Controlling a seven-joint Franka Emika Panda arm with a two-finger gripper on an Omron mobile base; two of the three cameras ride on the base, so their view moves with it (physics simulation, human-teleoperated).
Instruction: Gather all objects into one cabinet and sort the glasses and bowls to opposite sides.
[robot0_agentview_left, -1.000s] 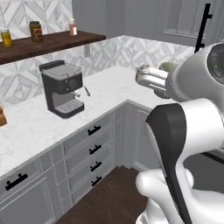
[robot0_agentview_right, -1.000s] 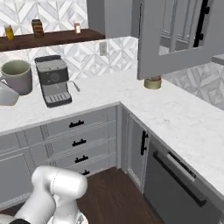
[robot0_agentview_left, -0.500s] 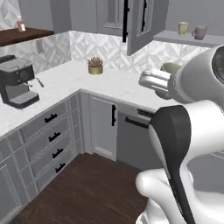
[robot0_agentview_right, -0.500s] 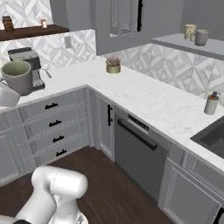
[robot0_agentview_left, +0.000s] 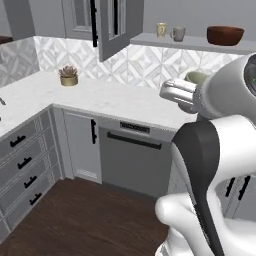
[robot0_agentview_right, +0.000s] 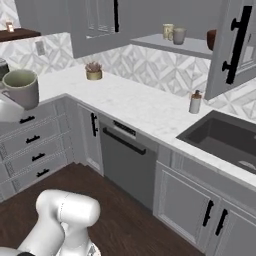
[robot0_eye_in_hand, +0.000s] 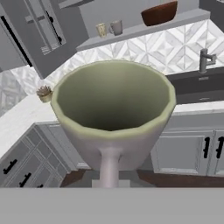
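My gripper (robot0_agentview_left: 186, 95) is shut on the handle of a grey mug (robot0_eye_in_hand: 113, 113) with a pale green inside, held upright in the air in front of the counter; it is also the mug (robot0_agentview_right: 21, 88) at the far left. On the open grey cabinet's shelf (robot0_agentview_left: 192, 44) stand a cream mug (robot0_agentview_left: 161, 29) and a grey mug (robot0_agentview_left: 177, 33) close together at the left. The dark brown bowl (robot0_agentview_left: 225, 35) sits apart at the right. The same cream mug (robot0_eye_in_hand: 102, 29), grey mug (robot0_eye_in_hand: 116, 27) and bowl (robot0_eye_in_hand: 159, 14) are ahead of the hand.
One cabinet door (robot0_agentview_left: 120, 25) stands open left of the shelf, the other door (robot0_agentview_right: 240, 45) right of it, partly covering the bowl. On the white counter (robot0_agentview_right: 145, 107) are a potted plant (robot0_agentview_left: 68, 76) and a soap bottle (robot0_agentview_right: 195, 102) beside the dark sink (robot0_agentview_right: 225, 140).
The whole picture has shifted: the base has moved right along the counter, so the coffee machine left the views and the sink came in. The mug stays in the gripper.
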